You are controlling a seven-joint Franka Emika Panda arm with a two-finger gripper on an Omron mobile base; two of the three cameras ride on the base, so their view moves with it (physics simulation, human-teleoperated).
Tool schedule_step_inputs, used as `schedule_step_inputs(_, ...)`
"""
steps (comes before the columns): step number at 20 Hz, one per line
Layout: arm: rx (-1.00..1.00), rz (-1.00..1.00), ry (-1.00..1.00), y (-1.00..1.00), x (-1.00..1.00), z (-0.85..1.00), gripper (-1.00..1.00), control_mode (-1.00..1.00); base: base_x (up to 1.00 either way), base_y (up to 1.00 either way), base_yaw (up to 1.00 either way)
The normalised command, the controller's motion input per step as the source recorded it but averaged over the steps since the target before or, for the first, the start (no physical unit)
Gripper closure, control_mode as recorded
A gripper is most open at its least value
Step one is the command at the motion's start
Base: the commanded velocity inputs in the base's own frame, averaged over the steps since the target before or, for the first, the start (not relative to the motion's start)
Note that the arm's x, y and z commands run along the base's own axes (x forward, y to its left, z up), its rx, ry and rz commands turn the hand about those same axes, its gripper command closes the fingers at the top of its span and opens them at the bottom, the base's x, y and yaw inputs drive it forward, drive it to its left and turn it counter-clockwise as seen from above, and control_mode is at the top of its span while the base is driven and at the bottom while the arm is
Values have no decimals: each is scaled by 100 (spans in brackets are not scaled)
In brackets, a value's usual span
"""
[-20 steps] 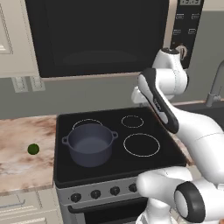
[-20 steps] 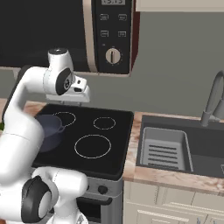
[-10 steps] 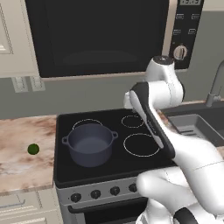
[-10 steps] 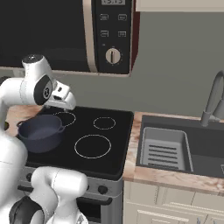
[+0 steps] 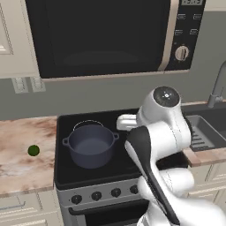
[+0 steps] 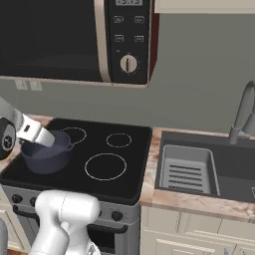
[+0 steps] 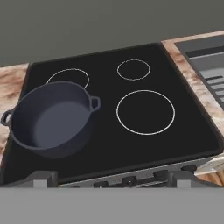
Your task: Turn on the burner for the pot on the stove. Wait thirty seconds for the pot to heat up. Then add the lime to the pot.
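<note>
The dark grey-blue pot [image 5: 90, 145] [image 6: 46, 153] [image 7: 51, 119] stands empty on the front left ring of the black stove [image 5: 119, 170] [image 6: 134, 144] [image 7: 183, 113]. Black knobs [image 5: 96, 195] [image 7: 159, 174] line its grey front. The small green lime [image 5: 33, 150] lies on the marble counter left of the stove, apart from the pot. My gripper [image 7: 113, 181] hangs above the stove's front edge and looks down over the cooktop; its fingertips [image 7: 43, 178] stand wide apart, open, with nothing between them. The white arm covers the stove's right half in the left base view.
A black microwave [image 5: 106, 35] [image 6: 74, 35] hangs above the stove. Right of the stove is a sink [image 6: 187, 169] [image 7: 205, 57] with a grey faucet [image 6: 241, 112]. The marble counter [image 5: 22, 167] runs left of the stove, with wall outlets [image 5: 27, 84] behind it.
The arm has swung left and forward across the stove, from the right rear side toward the pot. Pot and lime have not moved.
</note>
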Motion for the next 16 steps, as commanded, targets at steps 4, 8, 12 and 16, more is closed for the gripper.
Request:
schedule_step_inputs(4, 0, 0, -27, 45, -100, -2, -100, -100, 0, 0, 0)
schedule_step_inputs(8, 0, 0, -22, 49, -100, -16, -100, -100, 0, 0, 0)
schedule_step_inputs(12, 0, 0, -37, 43, -100, -3, -100, -100, 0, 0, 0)
schedule_step_inputs(16, 0, 3, -44, 34, -100, 0, -100, -100, 0, 0, 0)
